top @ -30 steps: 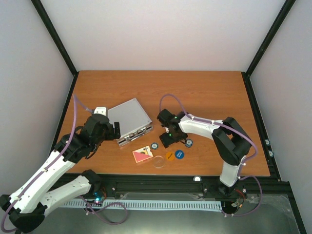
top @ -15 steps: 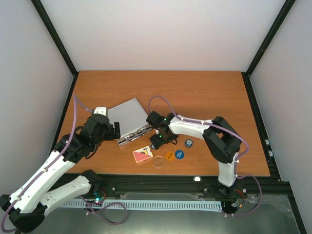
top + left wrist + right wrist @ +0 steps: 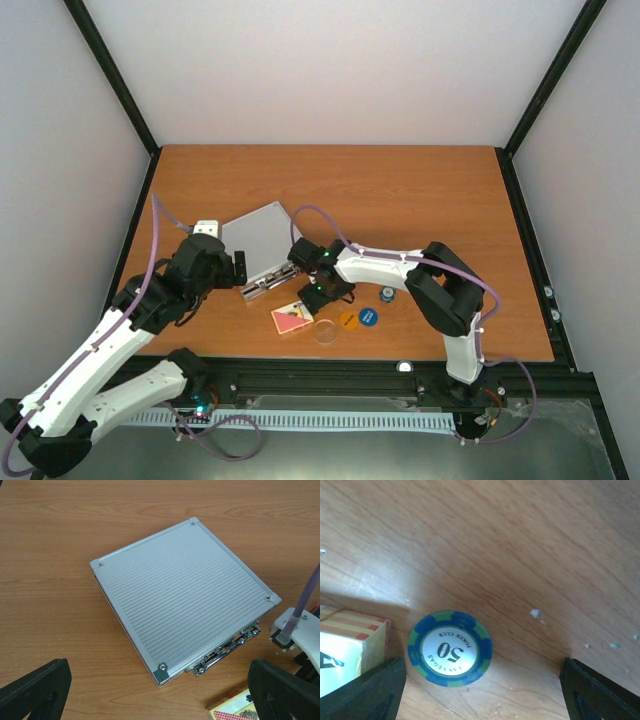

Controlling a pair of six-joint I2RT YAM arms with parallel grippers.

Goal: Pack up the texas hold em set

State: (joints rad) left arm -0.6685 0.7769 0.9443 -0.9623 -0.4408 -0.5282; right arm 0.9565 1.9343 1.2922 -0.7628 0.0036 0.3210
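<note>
Jaws apart, the right gripper (image 3: pixel 482 690) stretches low leftward over a blue chip (image 3: pixel 450 648) — left gripper (image 3: pixel 160 695), likewise spread, hangs above the closed case (image 3: pixel 180 590).

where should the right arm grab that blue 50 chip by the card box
Probably by its rim, from straight above: the chip lies flat on the table, so only opposite edges can be pinched. Keep the jaws clear of the card box close beside it.

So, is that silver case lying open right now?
No, the silver case lies shut, its ribbed lid down flat on its base.
</note>
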